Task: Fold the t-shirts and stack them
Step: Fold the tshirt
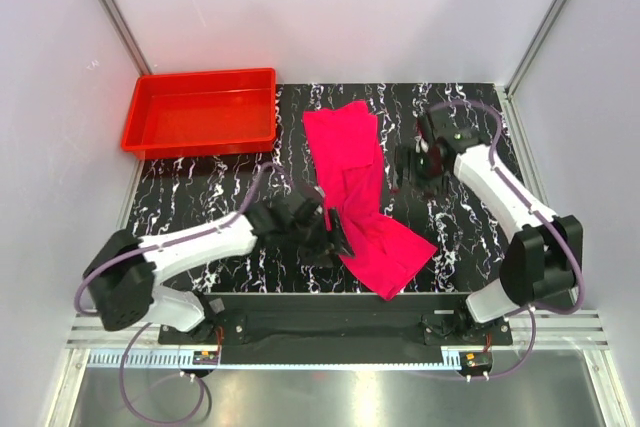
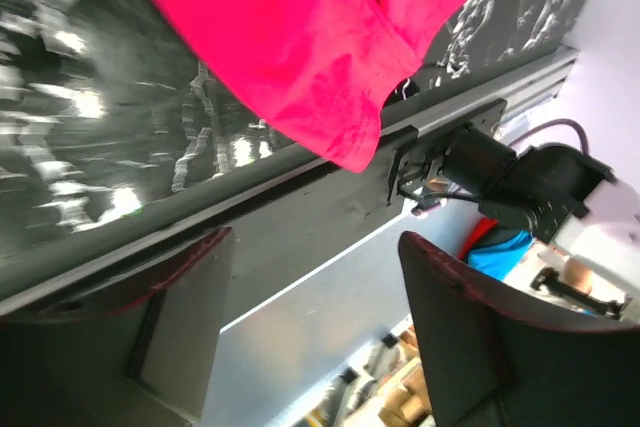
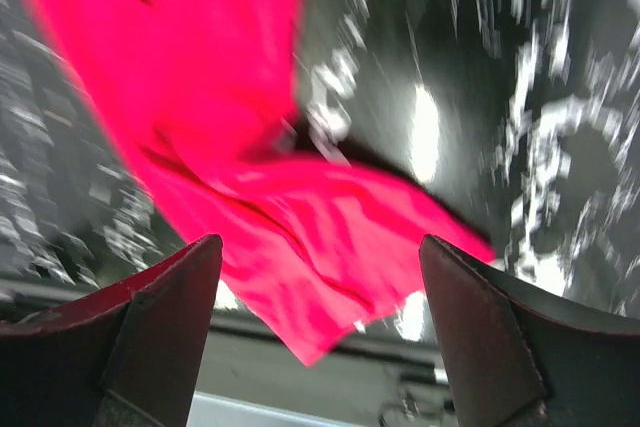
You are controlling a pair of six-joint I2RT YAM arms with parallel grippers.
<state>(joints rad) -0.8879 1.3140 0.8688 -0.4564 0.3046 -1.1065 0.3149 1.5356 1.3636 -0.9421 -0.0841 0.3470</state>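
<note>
A bright magenta-pink t-shirt point(image 1: 355, 187) lies as a long crumpled strip on the black marbled table, running from the back middle toward the front edge, where it widens. My left gripper point(image 1: 335, 232) is at the strip's left edge near the front. Its jaws stand open with nothing between them in the left wrist view point(image 2: 320, 327), and the t-shirt point(image 2: 300, 37) lies beyond the fingertips. My right gripper point(image 1: 410, 172) hovers just right of the strip's middle. It is open and empty point(image 3: 320, 337), with the t-shirt point(image 3: 250, 197) on the table under it.
A rigid red tray point(image 1: 200, 112) sits at the table's back left, with nothing in it. White walls enclose the left, back and right sides. The metal rail point(image 1: 330, 322) with both arm bases runs along the front edge, just past the shirt's near corner.
</note>
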